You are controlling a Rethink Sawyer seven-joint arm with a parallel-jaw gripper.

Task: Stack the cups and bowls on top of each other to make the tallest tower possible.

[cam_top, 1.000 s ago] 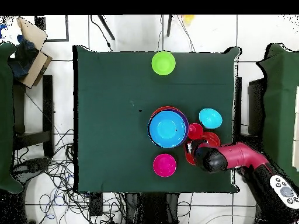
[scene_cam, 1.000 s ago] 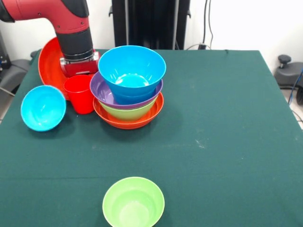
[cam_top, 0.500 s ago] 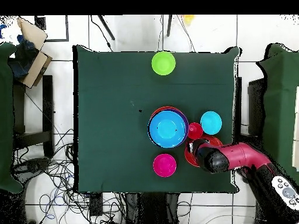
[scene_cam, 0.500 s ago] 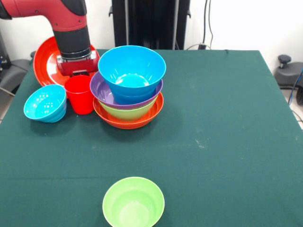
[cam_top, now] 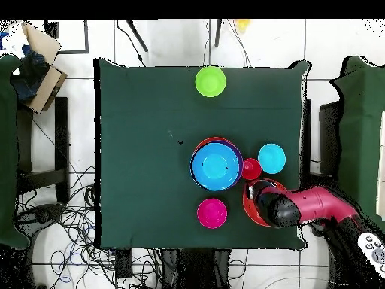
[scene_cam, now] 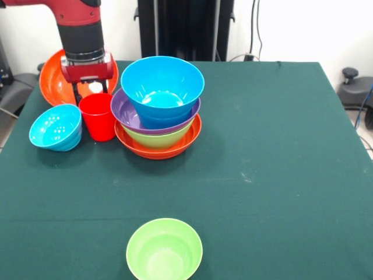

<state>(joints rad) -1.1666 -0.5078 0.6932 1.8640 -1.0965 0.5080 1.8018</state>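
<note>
From my remote station, front view, left to right. A small blue bowl (scene_cam: pixel 56 127) sits tilted on the green table (scene_cam: pixel 268 151), mouth turned toward me, near the left edge. Behind it a wide orange bowl (scene_cam: pixel 53 81) stands tipped up at the table's far corner. The gripper (scene_cam: pixel 90 93) hangs in front of that orange bowl, fingers (scene_cam: pixel 76 93) spread wide, with the bowl's rim seemingly between them; they do not grip it. The red cup (scene_cam: pixel 98 116) stands upright just below the gripper, beside the tower. The tower (scene_cam: pixel 158 108): orange base, then green, purple and a blue bowl on top. A lone green bowl (scene_cam: pixel 164 249) rests well apart near the front edge. Overhead shows a magenta bowl (cam_top: pixel 212 213) beside the tower.
</note>
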